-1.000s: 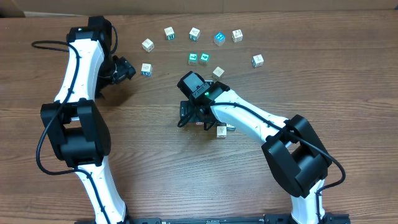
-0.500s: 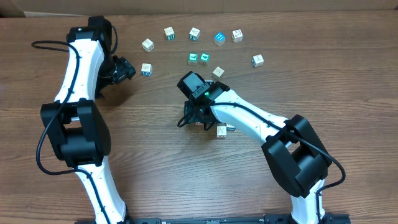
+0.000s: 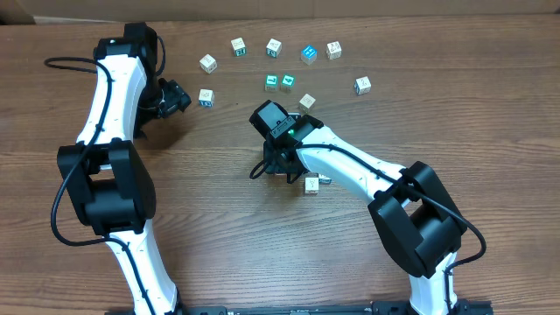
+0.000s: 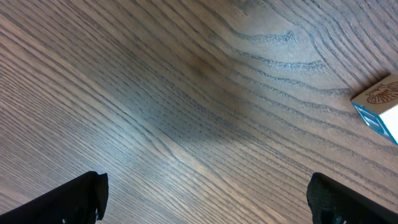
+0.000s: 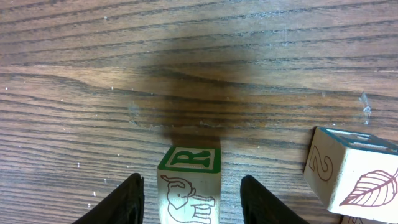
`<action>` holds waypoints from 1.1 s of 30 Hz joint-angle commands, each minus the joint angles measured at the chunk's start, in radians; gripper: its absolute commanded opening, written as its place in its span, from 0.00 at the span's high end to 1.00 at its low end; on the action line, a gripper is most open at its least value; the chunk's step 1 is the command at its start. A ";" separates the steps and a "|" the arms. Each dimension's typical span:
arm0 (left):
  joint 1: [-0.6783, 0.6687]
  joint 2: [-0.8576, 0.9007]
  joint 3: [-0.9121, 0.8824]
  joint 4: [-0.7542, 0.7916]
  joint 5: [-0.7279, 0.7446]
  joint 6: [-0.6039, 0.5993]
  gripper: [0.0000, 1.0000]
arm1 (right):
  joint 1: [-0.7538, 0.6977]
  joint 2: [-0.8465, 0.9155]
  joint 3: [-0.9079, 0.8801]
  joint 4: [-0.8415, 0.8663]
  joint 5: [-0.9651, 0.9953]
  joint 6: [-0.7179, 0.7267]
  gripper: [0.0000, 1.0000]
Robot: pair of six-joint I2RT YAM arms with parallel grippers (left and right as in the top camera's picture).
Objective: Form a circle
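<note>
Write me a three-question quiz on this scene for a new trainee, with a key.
1. True or false: the right gripper already clamps the R cube.
2. What lies between the fingers of the left gripper? A) bare table B) a cube C) a cable
3. Fill in: in the right wrist view, the leaf cube to the right of the R cube shows the digit ___.

Key: 1. False: a gap shows on each side of the R cube. 2. A. 3. 2.

Brown wood-grain table (image 3: pixel 210 236), cardboard (image 3: pixel 350 7) behind.
</note>
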 commanded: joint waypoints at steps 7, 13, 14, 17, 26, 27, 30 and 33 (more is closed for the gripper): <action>-0.004 0.003 0.017 0.000 0.001 0.015 0.00 | -0.004 0.011 -0.006 0.005 0.009 0.000 0.54; -0.004 0.003 0.016 0.000 0.001 0.015 0.01 | -0.004 0.011 -0.006 0.005 0.010 0.000 0.55; -0.004 0.003 0.017 0.000 0.001 0.015 0.00 | -0.004 0.011 -0.006 0.005 0.010 0.000 0.55; -0.004 0.003 0.017 0.001 0.001 0.015 0.01 | -0.004 0.011 -0.006 0.005 0.010 0.000 0.56; -0.004 0.003 0.017 0.000 0.001 0.015 0.00 | -0.004 0.011 -0.006 0.005 0.010 0.000 0.60; -0.004 0.003 0.016 0.000 0.001 0.015 0.00 | -0.004 0.011 -0.006 0.005 0.010 0.000 0.60; -0.004 0.003 0.017 0.000 0.001 0.015 0.00 | -0.004 0.011 -0.006 0.005 0.010 0.000 0.60; -0.004 0.003 0.016 0.000 0.001 0.015 0.00 | -0.004 0.011 -0.006 0.005 0.010 0.000 0.60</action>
